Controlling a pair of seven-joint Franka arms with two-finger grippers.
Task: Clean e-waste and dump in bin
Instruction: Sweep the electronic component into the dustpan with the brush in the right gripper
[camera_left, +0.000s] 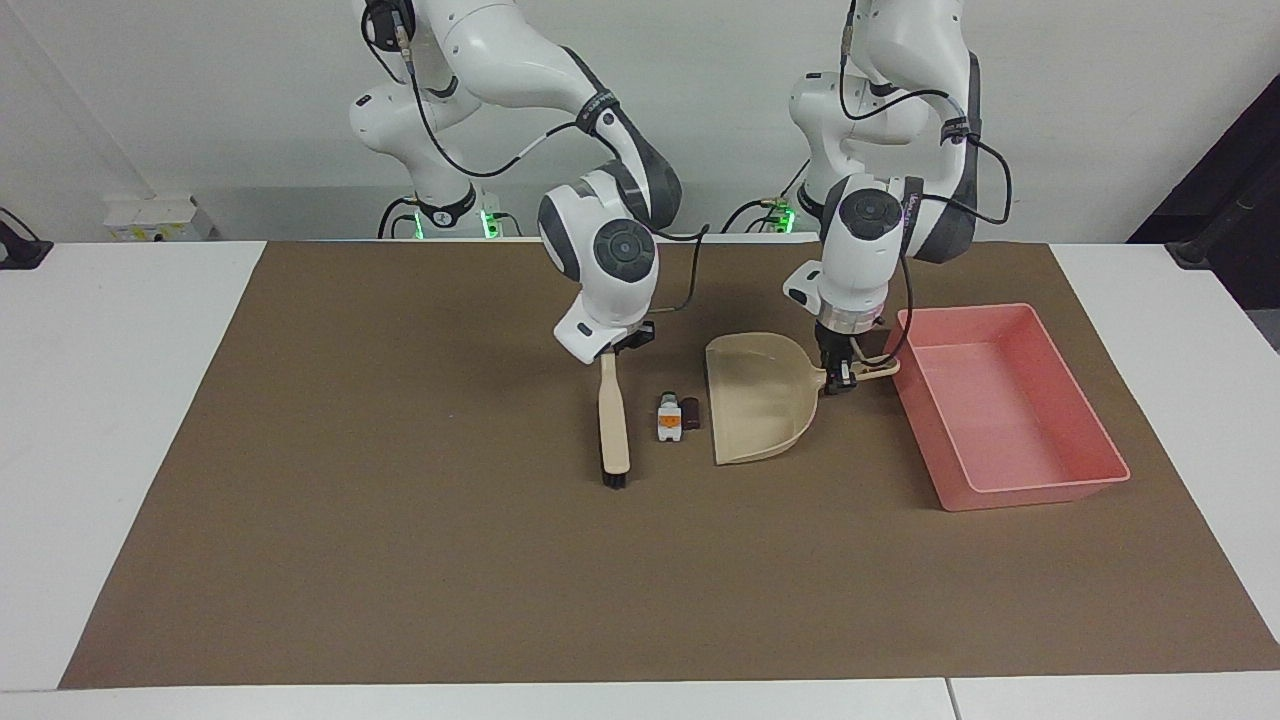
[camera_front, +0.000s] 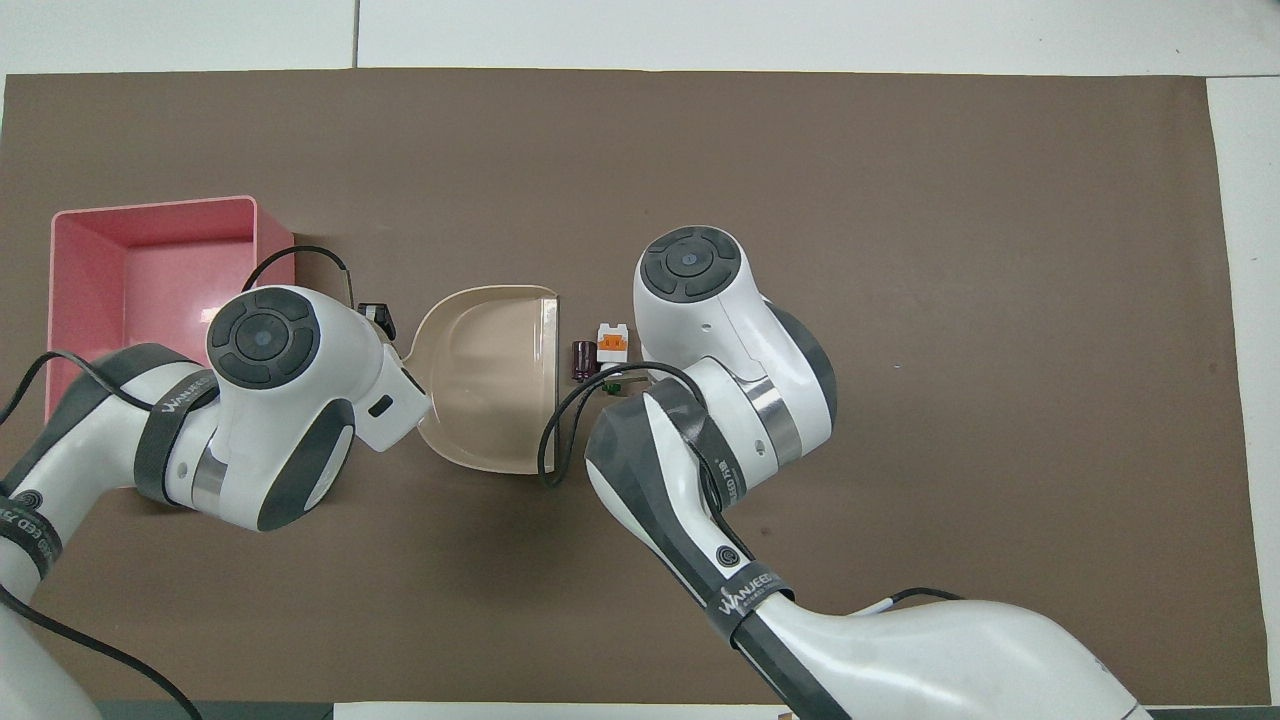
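Note:
The e-waste lies on the brown mat: a white piece with an orange mark (camera_left: 668, 419) (camera_front: 611, 342) and a dark piece (camera_left: 689, 412) (camera_front: 581, 360) side by side. My right gripper (camera_left: 618, 352) is shut on the handle of a beige brush (camera_left: 612, 418). The brush hangs down beside the e-waste, toward the right arm's end, with its black bristles (camera_left: 613, 480) at the mat. The overhead view hides the brush under the right arm. My left gripper (camera_left: 838, 378) (camera_front: 376, 318) is shut on the handle of the beige dustpan (camera_left: 760, 400) (camera_front: 490, 385). The dustpan's open edge is close to the dark piece. The pink bin (camera_left: 1085, 480) (camera_front: 150, 215) is beside the dustpan.
The brown mat (camera_left: 400, 560) covers most of the white table (camera_left: 100, 400). The bin stands at the left arm's end of the mat. Cables loop off both wrists near the dustpan and the e-waste.

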